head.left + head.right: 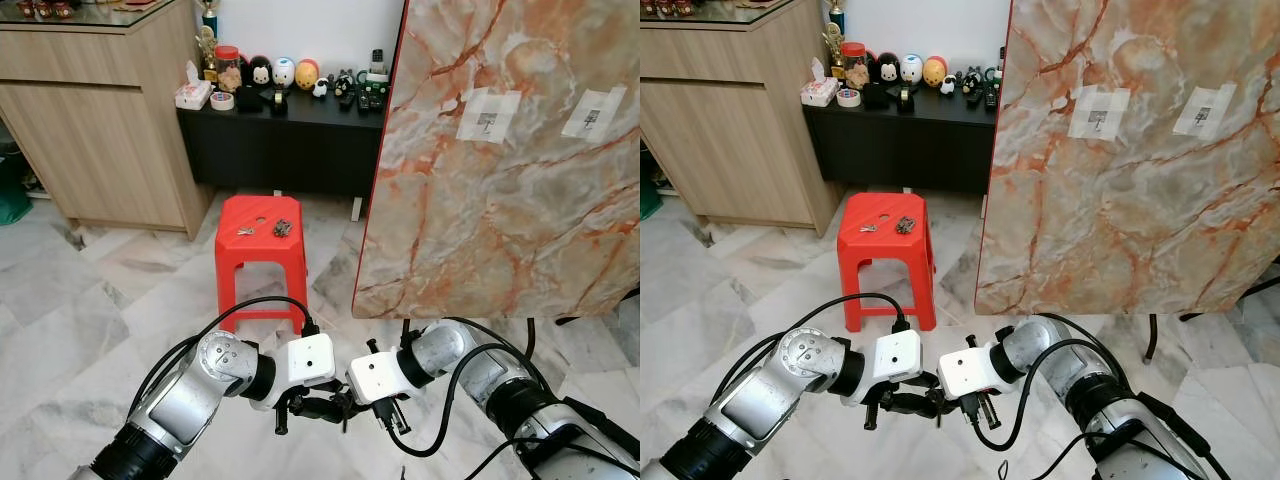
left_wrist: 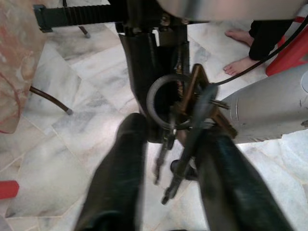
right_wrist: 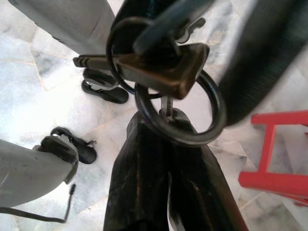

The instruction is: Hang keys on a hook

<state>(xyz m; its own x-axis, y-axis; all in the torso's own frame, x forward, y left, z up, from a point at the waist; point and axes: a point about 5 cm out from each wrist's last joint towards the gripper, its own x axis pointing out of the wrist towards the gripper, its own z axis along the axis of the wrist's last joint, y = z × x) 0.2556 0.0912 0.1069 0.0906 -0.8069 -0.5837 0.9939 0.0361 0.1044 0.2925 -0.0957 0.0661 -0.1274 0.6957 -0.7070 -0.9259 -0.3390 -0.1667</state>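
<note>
A: Where are the keys [image 3: 159, 67]?
B: On a ring [image 3: 180, 115] between both grippers, high over the marble floor [image 1: 90, 300]. The right gripper [image 3: 163, 159] is clamped on the ring; the left gripper [image 2: 166, 159] straddles the bunch, fingers parted.
A: Which step?
B: Seemingly a handover. Next, 1 gripper must carry the ring to a hook [image 1: 487, 122] on the marble board [image 1: 500, 200]

Both arms are brushed silver cylinders with black joint bands. Each wrist ends in a white rounded block, dotted with small dark screws. Black cables loop from forearm to wrist. The left gripper [image 1: 300, 408] and right gripper [image 1: 372, 408] carry long, matte black fingers.
</note>
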